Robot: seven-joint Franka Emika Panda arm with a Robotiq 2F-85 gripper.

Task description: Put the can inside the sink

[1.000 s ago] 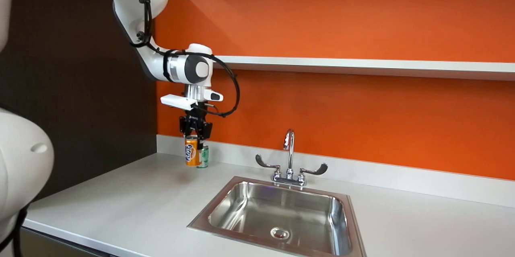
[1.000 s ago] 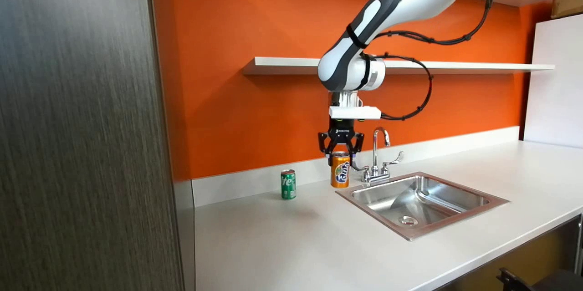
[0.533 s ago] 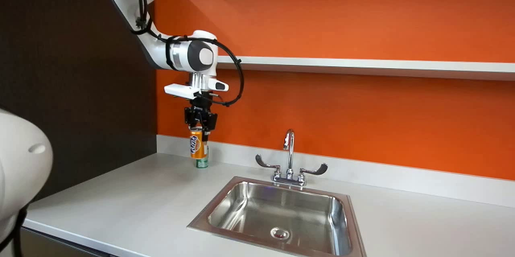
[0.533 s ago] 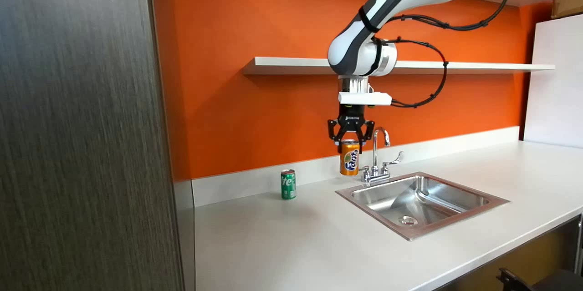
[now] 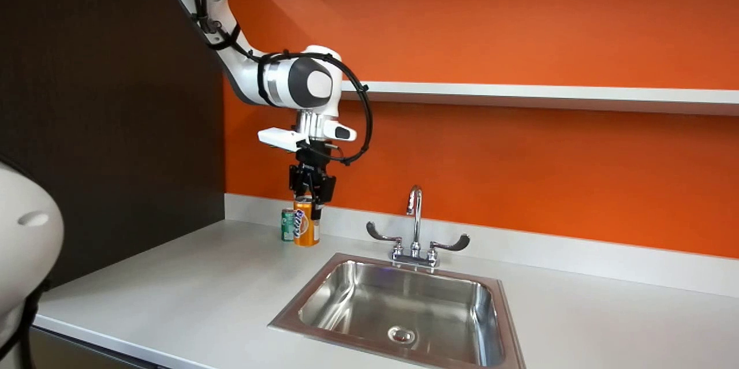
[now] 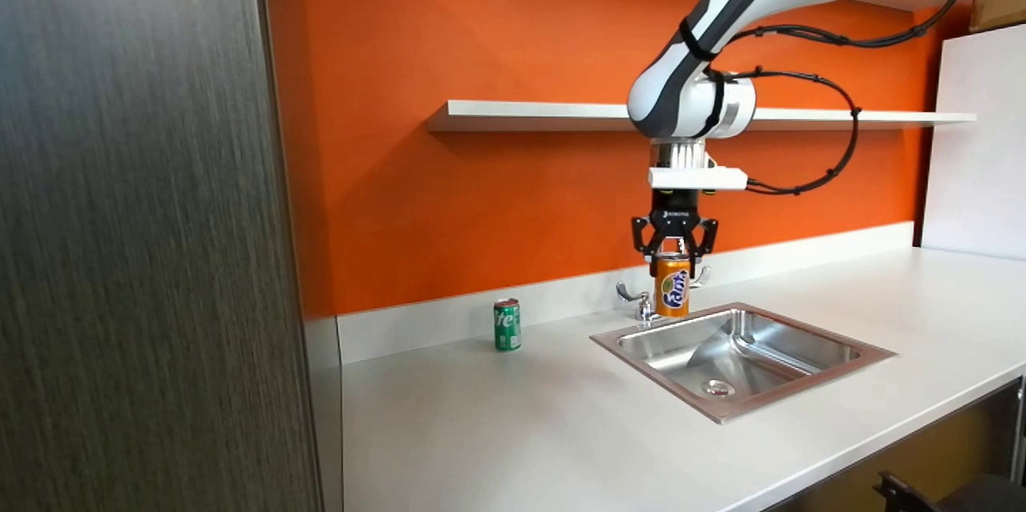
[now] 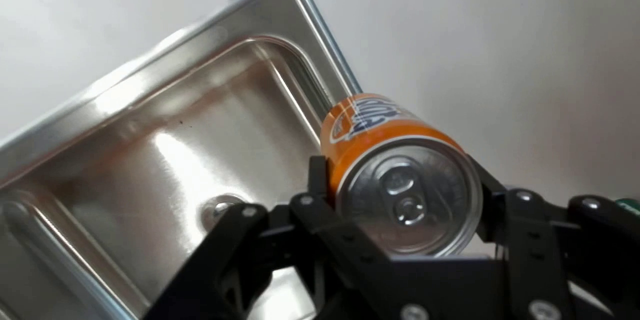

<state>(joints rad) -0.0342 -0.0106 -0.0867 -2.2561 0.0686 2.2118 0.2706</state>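
Countertop (image 6: 497, 424), green can (image 6: 507, 325) (upright), inset sink (image 5: 404, 302)

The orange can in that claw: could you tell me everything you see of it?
The orange can is a small cylinder, apparently metal, with dark blue lettering edged in white and a silvery lid with a pull tab. The sides that show look undented. It is upright in mid-air, not yet in the sink, clasped near its top between the fingers of the black gripper; nothing else seems to touch it. Its contents are hidden.
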